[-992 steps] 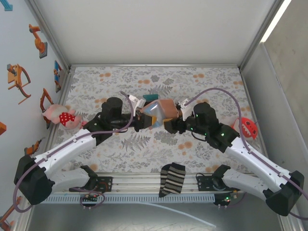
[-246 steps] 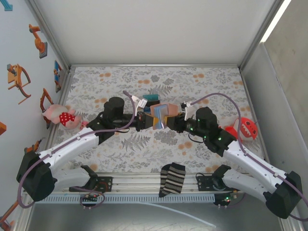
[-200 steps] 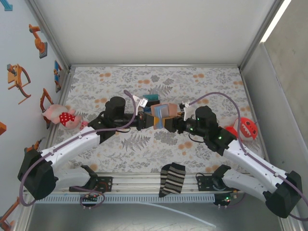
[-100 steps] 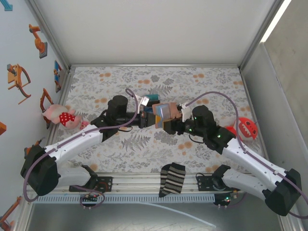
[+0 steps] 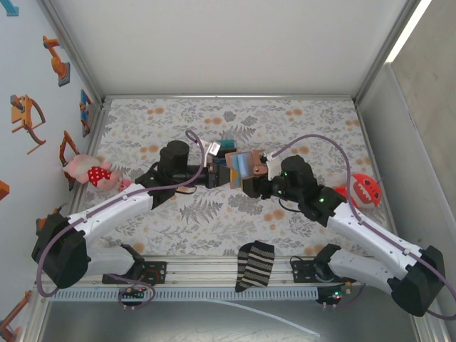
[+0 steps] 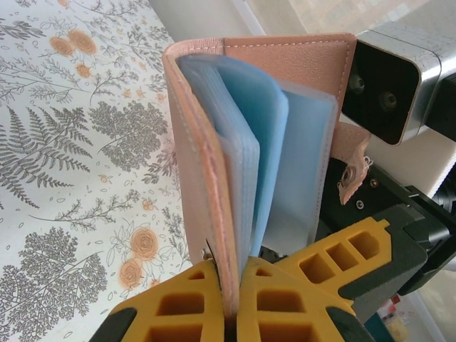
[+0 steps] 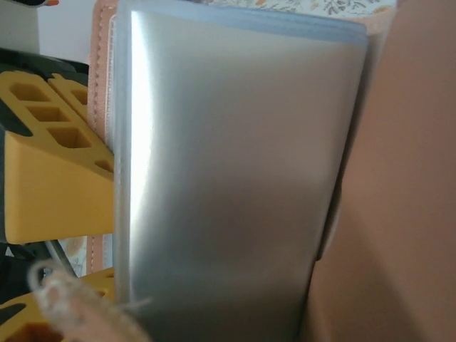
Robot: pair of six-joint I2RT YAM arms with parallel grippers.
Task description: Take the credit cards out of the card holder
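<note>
Card holder (image 5: 246, 165) is at table centre, held up between the two arms, with its tan cover edges upright in the left wrist view. The floral table (image 5: 299, 121) has open room across the far half. At the sides, a pink plush (image 5: 89, 173) lies near the left wall and a red toy (image 5: 365, 189) near the right. A striped sock (image 5: 255, 265) hangs over the near edge. A teal box (image 5: 228, 146) sits just behind the holder, partly hidden.

Left gripper (image 6: 231, 288) is clamped on one cover's bottom edge, yellow fingers pressed together. Right gripper (image 5: 254, 179) is beside the other cover, and one finger shows behind the blue leaves - cannot tell if it grips.

Holder is fanned open with light-blue plastic sleeves inside. In the right wrist view there is glare on a glossy leaf - details unreadable, edges cut off.
</note>
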